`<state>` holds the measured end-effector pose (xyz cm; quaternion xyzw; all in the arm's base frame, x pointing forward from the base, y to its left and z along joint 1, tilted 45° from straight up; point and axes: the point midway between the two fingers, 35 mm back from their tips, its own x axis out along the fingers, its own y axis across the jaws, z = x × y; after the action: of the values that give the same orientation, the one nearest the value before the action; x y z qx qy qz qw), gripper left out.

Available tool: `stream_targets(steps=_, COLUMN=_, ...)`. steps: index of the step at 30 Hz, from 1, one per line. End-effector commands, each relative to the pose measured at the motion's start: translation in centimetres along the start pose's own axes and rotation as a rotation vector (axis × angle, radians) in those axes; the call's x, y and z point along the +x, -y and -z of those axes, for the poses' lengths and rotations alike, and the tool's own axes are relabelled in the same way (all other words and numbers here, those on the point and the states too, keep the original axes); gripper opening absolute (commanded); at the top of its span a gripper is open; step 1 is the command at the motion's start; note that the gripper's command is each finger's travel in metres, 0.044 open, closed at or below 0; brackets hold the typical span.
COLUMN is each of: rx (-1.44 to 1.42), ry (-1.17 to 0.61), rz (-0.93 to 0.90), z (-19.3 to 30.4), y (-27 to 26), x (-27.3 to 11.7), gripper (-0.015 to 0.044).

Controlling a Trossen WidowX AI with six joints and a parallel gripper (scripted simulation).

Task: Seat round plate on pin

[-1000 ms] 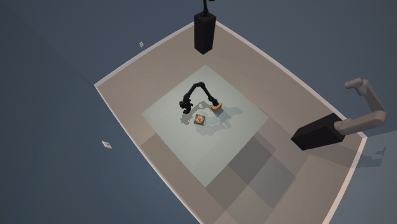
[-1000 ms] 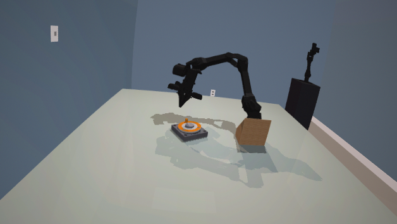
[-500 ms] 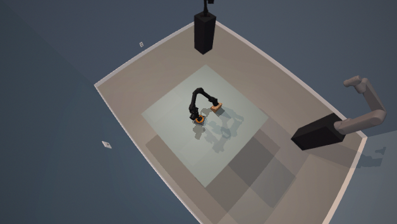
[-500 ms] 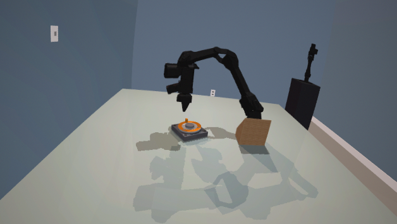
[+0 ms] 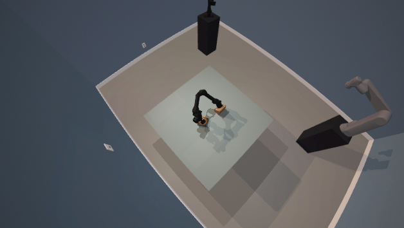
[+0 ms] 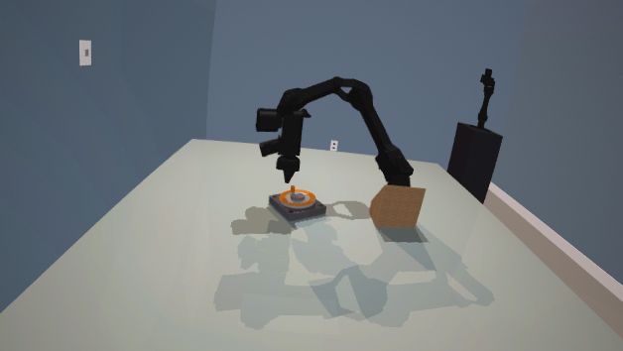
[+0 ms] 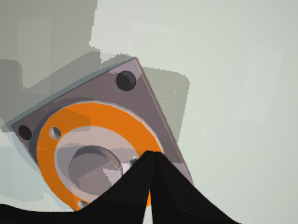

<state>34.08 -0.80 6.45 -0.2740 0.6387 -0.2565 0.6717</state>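
- The plate [image 6: 297, 198], an orange ring, lies on the grey base [image 6: 298, 207] around the post [image 6: 298, 196], on the pale surface [image 6: 149, 258], with its orange tab [image 6: 293, 189] sticking up on the far-left part of the ring.
- In the wrist view one small hole [image 7: 55, 132] shows in the ring's left part; the pin cannot be made out, so how far the hole is off it cannot be told.
- Risk: a push with the tips on the tab could slip off it, since the tab is small and the tips come to a narrow point; the plate would then stay riding up.
- Risk: pressing down while turning could jam the plate harder on the pin, or shift the base on the surface.
- Risk: turning too far would carry the hole past the pin, so the plate would not drop flat.
- The fingers [image 6: 289, 175] are pressed together with nothing between them, and hang point-down just above the plate, near the tab, touching nothing as far as the exterior view shows.
- To the right, the arm [image 6: 367, 114] arches over from its wooden block [image 6: 398, 206].
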Motion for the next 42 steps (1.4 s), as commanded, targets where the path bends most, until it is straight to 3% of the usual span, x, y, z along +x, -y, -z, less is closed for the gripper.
stream_targets(steps=1, rx=-0.006, ry=-0.001, rz=0.007, z=0.1, y=0.1, x=1.7, gripper=0.0)
stream_targets(steps=42, rx=-0.008, ry=-0.003, rz=0.008, z=3.8, y=1.2, x=2.0, gripper=0.0)
